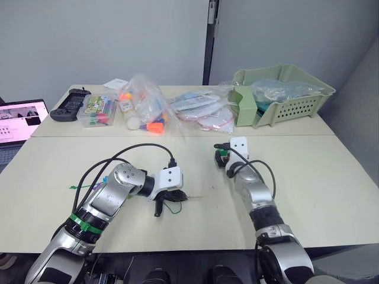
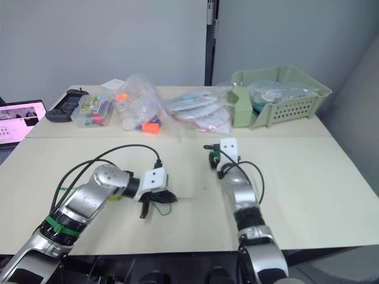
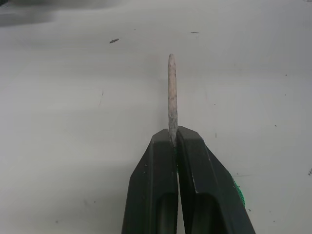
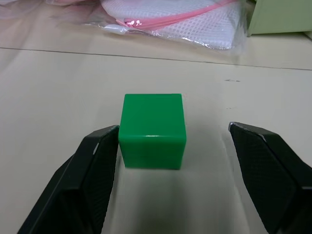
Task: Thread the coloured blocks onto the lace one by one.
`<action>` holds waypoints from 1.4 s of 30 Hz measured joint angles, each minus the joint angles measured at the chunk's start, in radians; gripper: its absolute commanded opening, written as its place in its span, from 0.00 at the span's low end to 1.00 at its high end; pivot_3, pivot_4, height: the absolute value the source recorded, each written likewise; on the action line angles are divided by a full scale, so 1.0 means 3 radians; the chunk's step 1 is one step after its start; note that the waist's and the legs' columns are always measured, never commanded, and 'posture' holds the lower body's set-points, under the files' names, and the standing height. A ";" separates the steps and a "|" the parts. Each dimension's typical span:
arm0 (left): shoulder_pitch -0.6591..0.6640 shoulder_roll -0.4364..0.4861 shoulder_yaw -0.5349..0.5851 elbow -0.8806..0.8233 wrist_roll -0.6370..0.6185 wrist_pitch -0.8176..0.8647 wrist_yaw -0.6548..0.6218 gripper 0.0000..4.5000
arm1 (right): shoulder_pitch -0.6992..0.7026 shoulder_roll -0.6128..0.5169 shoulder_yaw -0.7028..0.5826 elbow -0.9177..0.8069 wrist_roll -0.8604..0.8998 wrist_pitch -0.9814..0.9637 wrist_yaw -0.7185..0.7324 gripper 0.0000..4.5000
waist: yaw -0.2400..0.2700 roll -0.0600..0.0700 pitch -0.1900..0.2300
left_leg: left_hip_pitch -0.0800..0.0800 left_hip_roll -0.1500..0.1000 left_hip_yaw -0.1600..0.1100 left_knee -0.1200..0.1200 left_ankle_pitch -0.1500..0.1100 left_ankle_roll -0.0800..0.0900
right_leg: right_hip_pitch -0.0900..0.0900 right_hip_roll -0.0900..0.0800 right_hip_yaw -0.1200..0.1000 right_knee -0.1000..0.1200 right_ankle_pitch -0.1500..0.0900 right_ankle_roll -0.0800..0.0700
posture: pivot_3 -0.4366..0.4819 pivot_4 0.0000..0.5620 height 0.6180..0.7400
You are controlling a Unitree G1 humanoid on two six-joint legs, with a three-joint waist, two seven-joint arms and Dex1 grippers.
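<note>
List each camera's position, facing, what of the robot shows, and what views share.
Left eye, right eye: head, forward and down over the pale table; both arms.
Left wrist: along the left gripper, shut on the green lace's stiff pale tip.
Right wrist: along the open right gripper around the green cube block.
Shared: table, both grippers.

Green cube block (image 4: 153,130) flat on pale tabletop, green lace (image 1: 173,205) looped nearby, its pale stiff tip (image 3: 171,95) pointing outward
</note>
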 measured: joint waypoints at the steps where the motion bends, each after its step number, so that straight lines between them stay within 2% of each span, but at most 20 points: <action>1: 0.0002 0.0001 0.0000 -0.0004 -0.0012 0.0004 0.0002 0.00 | -0.0041 0.0019 -0.0002 0.0100 0.0001 -0.0063 0.0006 0.78 | -0.0002 0.0000 0.0000 | 0.0001 0.0000 0.0000 -0.0002 0.0000 0.0000 | -0.0001 0.0000 0.0000 0.0000 0.0000 -0.0001 | 0.48 0.27 1.00; 8: 0.0005 0.0022 0.0000 -0.0006 -0.0040 0.0013 0.0013 0.00 | -0.0107 0.0039 -0.0009 0.0325 0.0001 -0.0324 0.0041 0.27 | -0.0002 0.0000 0.0000 | 0.0002 -0.0001 -0.0004 -0.0006 0.0000 0.0000 | 0.0000 -0.0002 0.0000 0.0000 0.0001 -0.0001 | 0.48 0.27 1.00; 9: 0.0005 0.0022 0.0000 -0.0007 -0.0041 0.0014 0.0014 0.00 | -0.0084 0.0039 -0.0009 0.0296 0.0002 -0.0325 0.0043 0.26 | -0.0001 0.0000 0.0000 | 0.0002 -0.0001 -0.0004 -0.0006 0.0000 0.0000 | 0.0000 -0.0002 0.0000 0.0000 0.0001 -0.0001 | 0.48 0.27 1.00; 13: 0.0009 0.0029 -0.0001 -0.0011 -0.0041 0.0014 0.0016 0.00 | 0.0205 0.0056 -0.0002 -0.0113 0.0011 -0.0269 0.0040 0.26 | 0.0001 0.0001 0.0000 | 0.0002 -0.0001 -0.0007 -0.0007 0.0000 0.0000 | -0.0001 -0.0001 0.0000 0.0000 0.0001 -0.0001 | 0.48 0.27 1.00; 15: 0.0024 0.0040 -0.0003 -0.0015 -0.0043 0.0013 0.0018 0.00 | 0.0543 0.0116 0.0033 -0.0684 0.0021 -0.0097 0.0033 0.26 | 0.0008 0.0002 -0.0001 | 0.0002 0.0000 -0.0010 -0.0009 0.0000 0.0000 | -0.0002 -0.0001 0.0000 0.0003 0.0001 -0.0001 | 0.48 0.27 1.00; 20: 0.0050 0.0041 -0.0002 -0.0007 -0.0046 0.0007 0.0033 0.00 | 0.1723 0.0228 0.0417 -0.2515 0.0002 0.0686 -0.0001 0.26 | 0.0017 0.0003 -0.0002 | -0.0002 0.0000 -0.0020 -0.0010 0.0000 0.0000 | -0.0006 -0.0003 0.0002 0.0005 0.0001 -0.0001 | 0.48 0.27 1.00; 25: 0.0051 0.0037 -0.0002 0.0002 -0.0046 -0.0001 0.0041 0.00 | 0.2533 0.0212 0.0777 -0.3785 -0.0060 0.1349 -0.0081 0.26 | 0.0017 0.0002 -0.0001 | 0.0003 0.0002 -0.0014 -0.0008 0.0001 -0.0002 | 0.0001 0.0001 0.0001 -0.0009 -0.0001 0.0001 | 0.48 0.27 1.00; 29: 0.0051 0.0040 -0.0003 0.0002 -0.0047 -0.0005 0.0029 0.00 | 0.2772 0.0191 0.0848 -0.4116 -0.0066 0.1693 -0.0094 0.26 | 0.0018 0.0002 -0.0001 | 0.0004 0.0004 -0.0002 -0.0007 0.0004 -0.0006 | 0.0002 0.0003 0.0001 -0.0011 -0.0002 0.0002 | 0.48 0.27 1.00; 38: 0.0049 0.0052 -0.0003 0.0003 -0.0046 -0.0010 0.0002 0.00 | 0.2945 0.0244 0.0910 -0.4104 0.0020 0.1843 -0.0021 0.26 | 0.0009 -0.0003 -0.0005 | 0.0012 0.0008 0.0002 -0.0010 0.0004 -0.0006 | 0.0007 0.0007 0.0000 -0.0012 -0.0003 0.0002 | 0.48 0.27 1.00; 40: 0.0049 0.0053 -0.0003 0.0003 -0.0046 -0.0010 0.0002 0.00 | 0.2969 0.0246 0.0917 -0.4098 0.0021 0.1803 -0.0006 0.50 | 0.0009 -0.0003 -0.0005 | 0.0013 0.0008 0.0002 -0.0010 0.0004 -0.0006 | 0.0007 0.0007 0.0000 -0.0012 -0.0003 0.0002 | 0.48 0.27 1.00; 42: 0.0050 0.0055 -0.0002 0.0000 -0.0046 -0.0010 0.0002 0.00 | 0.3007 0.0174 0.0955 -0.4110 0.0024 0.1690 0.0076 0.66 | 0.0015 -0.0004 -0.0006 | 0.0011 0.0007 0.0003 -0.0010 0.0004 -0.0006 | 0.0006 0.0006 0.0001 -0.0012 -0.0003 0.0003 | 0.48 0.27 1.00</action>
